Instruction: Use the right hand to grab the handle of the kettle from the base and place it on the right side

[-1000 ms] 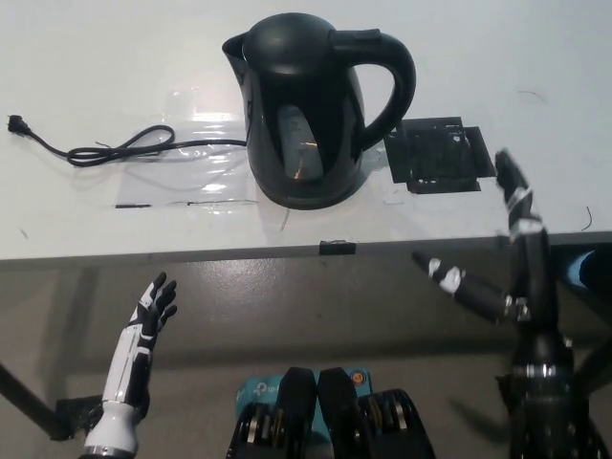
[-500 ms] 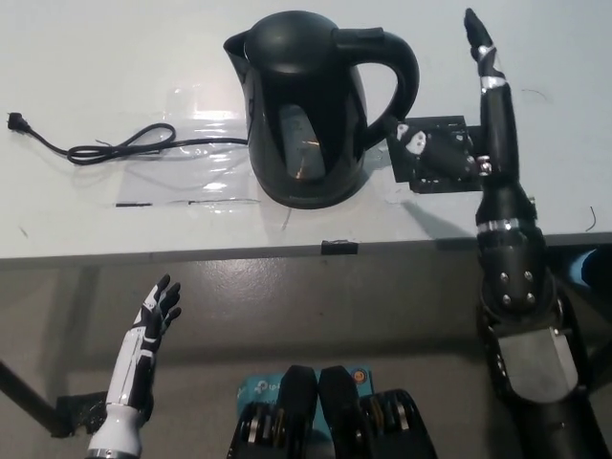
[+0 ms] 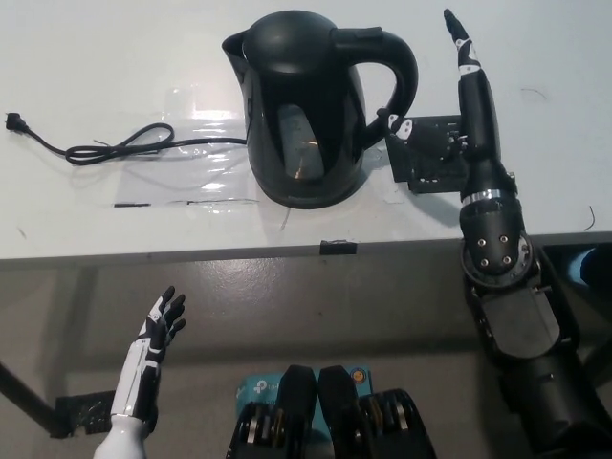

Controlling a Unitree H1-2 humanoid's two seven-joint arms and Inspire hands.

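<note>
A black electric kettle [image 3: 311, 110] stands on its base on the white table [image 3: 115, 67], its curved handle [image 3: 400, 81] facing right. My black right hand [image 3: 464, 105] is open and stretched out over the table just right of the handle, fingers pointing away and thumb reaching toward the handle without touching it. It lies over a black taped square [image 3: 435, 158] on the table. My white left hand [image 3: 153, 339] rests open at the lower left, below the table's front edge.
A black power cord [image 3: 115, 145] runs left from the base across clear tape. A small black tape mark [image 3: 337, 248] sits on the table's front edge. Bare table lies right of the black square.
My right hand rose from below the table edge and reached over the table to beside the kettle handle, then shifted slightly left toward it. The left hand sank a little.
</note>
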